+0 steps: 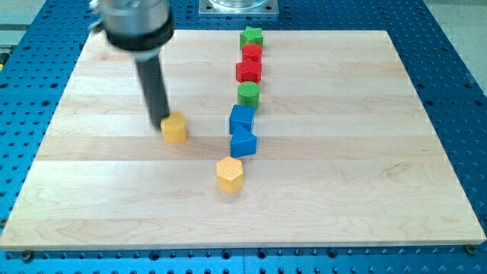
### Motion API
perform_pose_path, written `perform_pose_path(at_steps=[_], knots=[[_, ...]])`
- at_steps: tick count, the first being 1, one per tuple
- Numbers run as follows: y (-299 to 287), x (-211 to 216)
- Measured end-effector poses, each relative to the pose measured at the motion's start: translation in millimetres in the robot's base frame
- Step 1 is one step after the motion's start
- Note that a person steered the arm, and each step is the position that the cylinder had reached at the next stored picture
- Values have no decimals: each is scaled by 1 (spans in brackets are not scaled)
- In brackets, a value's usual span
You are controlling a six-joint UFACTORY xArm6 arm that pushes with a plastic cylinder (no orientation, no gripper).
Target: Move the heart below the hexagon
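1. My tip [160,124] is a bare rod end w/ no fingers on it, so nothing spreads, presses together or pinches. It sits down on the wooden board [91,198], rod rising straight up to the dark round housing at the view's top left.
2. Right next to the tip, on its view-right side & a touch lower, is the yellow heart [175,128]. Tip looks to be touching its upper-left edge, or just about; can't tell for sure.
3. Further to the view's right & lower from the tip is the yellow hexagon [230,174], well apart from the heart. Heart is up & left of it, not under it.
4. To the tip's right, past the heart, two blue blocks touch each other: upper blue block [241,119] & lower blue block [243,141], shapes unclear. Lower one sits just above the hexagon.
5. Up-right of the tip, just above the upper blue one, is a green round block [248,94].
6. Higher still: a red block [249,71], then another red block [252,54] touching it; shapes hard to read.
7. Furthest from the tip, near the board's top edge, is a green star [251,36], touching the upper red one.
8. These blocks run as a rough line down the board's middle; blue perforated table [456,91] surrounds the board.
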State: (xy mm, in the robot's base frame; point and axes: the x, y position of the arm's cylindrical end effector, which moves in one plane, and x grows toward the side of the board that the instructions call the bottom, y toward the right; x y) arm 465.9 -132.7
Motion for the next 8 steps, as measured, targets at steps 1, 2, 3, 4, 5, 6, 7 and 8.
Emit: perform_pose_path(at_steps=[1, 2, 3, 4, 5, 6, 7, 8], knots=[[-16, 1], [6, -36], [38, -14], [24, 74], [36, 97], [-20, 106], [5, 124], [50, 125]])
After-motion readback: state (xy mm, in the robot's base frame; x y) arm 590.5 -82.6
